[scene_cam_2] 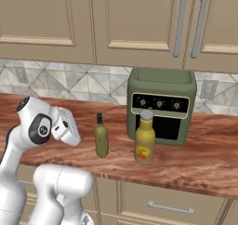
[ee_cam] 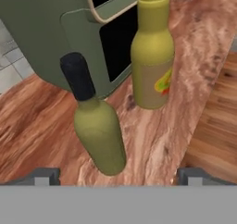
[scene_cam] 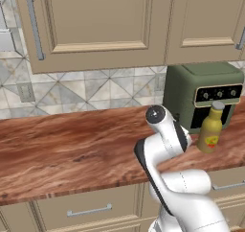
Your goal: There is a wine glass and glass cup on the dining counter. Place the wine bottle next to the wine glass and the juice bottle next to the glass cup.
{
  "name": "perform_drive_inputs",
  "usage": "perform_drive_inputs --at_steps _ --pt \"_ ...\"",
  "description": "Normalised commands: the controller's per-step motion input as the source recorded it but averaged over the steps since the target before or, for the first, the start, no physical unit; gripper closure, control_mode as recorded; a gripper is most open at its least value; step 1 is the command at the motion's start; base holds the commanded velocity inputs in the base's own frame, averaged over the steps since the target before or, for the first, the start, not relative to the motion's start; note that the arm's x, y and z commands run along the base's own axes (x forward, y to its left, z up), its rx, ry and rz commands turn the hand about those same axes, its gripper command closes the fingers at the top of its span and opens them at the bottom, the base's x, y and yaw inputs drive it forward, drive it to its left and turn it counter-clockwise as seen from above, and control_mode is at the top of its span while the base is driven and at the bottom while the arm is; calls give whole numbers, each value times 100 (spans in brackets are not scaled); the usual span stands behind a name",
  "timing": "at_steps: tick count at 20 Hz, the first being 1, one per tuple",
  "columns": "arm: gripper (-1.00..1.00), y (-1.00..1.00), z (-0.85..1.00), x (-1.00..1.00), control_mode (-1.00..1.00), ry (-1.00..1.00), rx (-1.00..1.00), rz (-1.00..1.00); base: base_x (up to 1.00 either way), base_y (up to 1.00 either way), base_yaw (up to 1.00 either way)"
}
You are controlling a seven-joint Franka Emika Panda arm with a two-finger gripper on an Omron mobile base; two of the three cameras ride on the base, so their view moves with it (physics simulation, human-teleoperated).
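The olive-green wine bottle (scene_cam_2: 101, 138) stands upright near the front edge of a wood-grain wall counter (scene_cam_2: 209, 163). In the hand view the wine bottle (ee_cam: 97, 130) is close ahead, in line with the gap between the jaws. My gripper (ee_cam: 119, 177) is open and holds nothing. From the right base view, my hand (scene_cam_2: 67, 126) hovers just left of the bottle. The yellow juice bottle (scene_cam_2: 145, 140) (scene_cam: 211, 130) (ee_cam: 152, 56), with its pale red-marked label, stands upright to the right. The wine glass, the glass cup and the dining counter are out of view.
A green countertop oven (scene_cam_2: 160, 103) (scene_cam: 201, 89) with grey knobs stands right behind both bottles. Beige wall cabinets (scene_cam_2: 135, 19) hang above the tiled backsplash. Drawers (scene_cam: 88, 209) run below the counter's front edge. A wooden floor (ee_cam: 217, 126) lies beyond that edge.
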Motion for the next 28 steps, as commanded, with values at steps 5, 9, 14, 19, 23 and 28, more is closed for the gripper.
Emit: perform_drive_inputs --at_steps 5,9,14,19,23,28 --pt "-100 -16 0 26 -100 0 -3 0 0 0 0" --pt "-100 -14 0 27 -100 0 -5 0 0 0 0" --pt "-100 -1 -6 28 -100 0 -15 0 0 0 0" --pt "-100 0 -8 9 -100 0 -17 0 0 0 0" --pt "-100 -1 -11 0 -100 -1 -14 0 0 0 0" --pt "-100 -7 -5 0 -100 -7 -4 0 0 0 0"
